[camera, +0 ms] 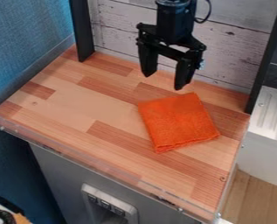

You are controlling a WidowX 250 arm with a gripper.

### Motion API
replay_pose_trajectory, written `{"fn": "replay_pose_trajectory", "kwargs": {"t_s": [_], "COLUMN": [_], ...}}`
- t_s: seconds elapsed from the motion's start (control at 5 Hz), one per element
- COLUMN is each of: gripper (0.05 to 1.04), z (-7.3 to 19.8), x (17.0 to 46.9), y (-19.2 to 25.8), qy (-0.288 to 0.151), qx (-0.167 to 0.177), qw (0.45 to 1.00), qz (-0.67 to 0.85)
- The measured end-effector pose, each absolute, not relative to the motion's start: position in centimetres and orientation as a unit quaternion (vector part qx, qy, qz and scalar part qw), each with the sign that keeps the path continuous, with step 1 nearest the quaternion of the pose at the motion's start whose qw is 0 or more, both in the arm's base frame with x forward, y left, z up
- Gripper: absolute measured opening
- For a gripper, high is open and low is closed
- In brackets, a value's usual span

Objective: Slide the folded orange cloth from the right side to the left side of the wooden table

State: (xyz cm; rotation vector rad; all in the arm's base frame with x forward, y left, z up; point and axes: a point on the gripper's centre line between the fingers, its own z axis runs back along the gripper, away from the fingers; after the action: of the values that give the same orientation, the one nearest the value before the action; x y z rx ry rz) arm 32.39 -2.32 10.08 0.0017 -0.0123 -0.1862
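Where 1 orange cloth (178,122) lies inside the counter edges (85,158) | claw (163,80) above, spread | bare wood leftward

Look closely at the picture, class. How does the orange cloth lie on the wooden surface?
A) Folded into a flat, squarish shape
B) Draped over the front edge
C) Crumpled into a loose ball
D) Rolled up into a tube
A: the orange cloth lies flat on the wooden surface with four fairly straight sides, and layered edges show along the side nearest the camera.
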Motion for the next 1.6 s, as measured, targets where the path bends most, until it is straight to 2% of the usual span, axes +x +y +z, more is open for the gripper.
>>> {"fn": "replay_pose_trajectory", "kwargs": {"t_s": [0.2,0.6,0.8,1.2,1.4,1.6], "gripper": [0.999,0.997,0.954,0.385,0.169,0.071], "z": [10.1,9.4,9.5,7.6,6.1,4.8], "x": [32.9,33.4,33.8,34.3,34.5,34.7], "y": [-3.5,-4.9,-5.7,-7.3,-7.9,-8.0], "qy": [-0.026,-0.024,-0.019,-0.001,0.004,0.003], "qx": [0.004,0.000,-0.004,-0.011,-0.011,-0.008], "qw": [0.993,0.990,0.988,0.987,0.986,0.985], "qz": [-0.115,-0.141,-0.153,-0.162,-0.167,-0.170]}}
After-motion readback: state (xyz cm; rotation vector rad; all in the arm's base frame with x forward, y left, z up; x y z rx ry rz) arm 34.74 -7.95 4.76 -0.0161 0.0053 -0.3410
